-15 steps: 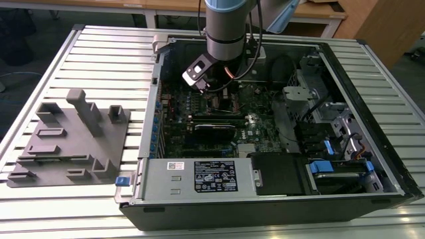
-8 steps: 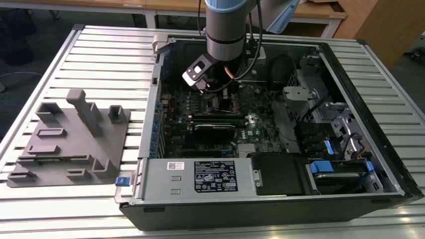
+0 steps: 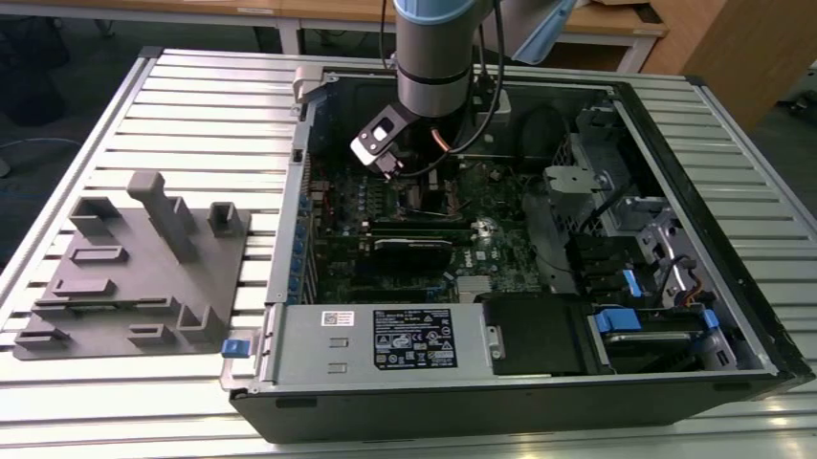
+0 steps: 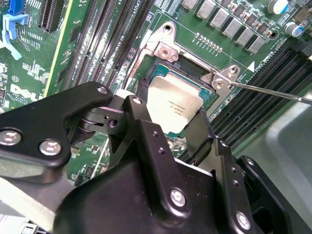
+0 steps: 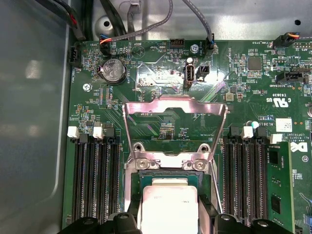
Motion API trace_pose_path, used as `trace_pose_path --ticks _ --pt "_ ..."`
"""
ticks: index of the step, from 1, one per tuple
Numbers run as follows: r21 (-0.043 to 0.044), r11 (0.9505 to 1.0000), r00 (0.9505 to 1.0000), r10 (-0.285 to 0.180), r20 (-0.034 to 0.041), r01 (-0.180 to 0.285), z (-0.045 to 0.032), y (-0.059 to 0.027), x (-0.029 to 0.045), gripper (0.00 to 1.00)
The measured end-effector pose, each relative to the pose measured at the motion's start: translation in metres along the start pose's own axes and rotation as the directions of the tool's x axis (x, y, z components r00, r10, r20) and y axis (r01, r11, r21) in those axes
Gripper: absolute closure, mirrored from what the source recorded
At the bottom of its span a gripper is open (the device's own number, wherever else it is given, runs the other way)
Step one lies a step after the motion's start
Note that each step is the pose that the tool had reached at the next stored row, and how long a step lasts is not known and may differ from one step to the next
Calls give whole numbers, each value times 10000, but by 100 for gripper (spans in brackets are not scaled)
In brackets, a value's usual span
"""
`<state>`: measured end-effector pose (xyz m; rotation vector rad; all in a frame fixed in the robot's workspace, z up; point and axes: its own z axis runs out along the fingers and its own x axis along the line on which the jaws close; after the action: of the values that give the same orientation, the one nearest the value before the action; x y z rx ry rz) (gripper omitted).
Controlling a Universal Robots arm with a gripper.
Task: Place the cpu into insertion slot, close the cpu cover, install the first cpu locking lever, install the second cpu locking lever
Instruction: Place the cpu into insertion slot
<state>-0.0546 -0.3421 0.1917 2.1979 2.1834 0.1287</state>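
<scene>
My claw (image 4: 173,109) is clenched on the cpu (image 5: 168,207). If the chip goes down tilted or turned, I judge it could bend the contacts. The socket (image 4: 192,73) directly under the claw takes the chip, seated or not I cannot tell, and the cpu cover (image 5: 204,108) stands open just beyond the claw.

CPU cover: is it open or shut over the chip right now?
Open. The cpu cover is swung back on its hinge, green board showing through its window, and the cpu lies uncovered.
</scene>
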Motion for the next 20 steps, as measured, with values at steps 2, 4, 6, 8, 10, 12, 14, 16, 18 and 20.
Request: trace_pose_path --ticks 2,4,6,8,10,12,14,16,18,20 --pt "0 10000 10000 1 0 -1 0 0 0 46" --pt "-8 10000 10000 1 -12 -1 5 1 2 45" --pt "-6 10000 10000 1 -10 -1 5 1 2 39" --pt "-1 10000 10000 -1 -1 1 2 0 0 33" --pt "-1 10000 10000 0 -1 0 2 0 0 33" --pt "0 10000 10000 0 0 0 1 0 0 33" --pt "-2 10000 10000 0 -1 0 -15 1 1 33" --pt "-1 10000 10000 1 -1 -1 -47 4 2 33" --pt "-1 10000 10000 0 -1 0 -91 8 3 33" --pt "-1 10000 10000 1 -1 -1 -136 12 4 33"
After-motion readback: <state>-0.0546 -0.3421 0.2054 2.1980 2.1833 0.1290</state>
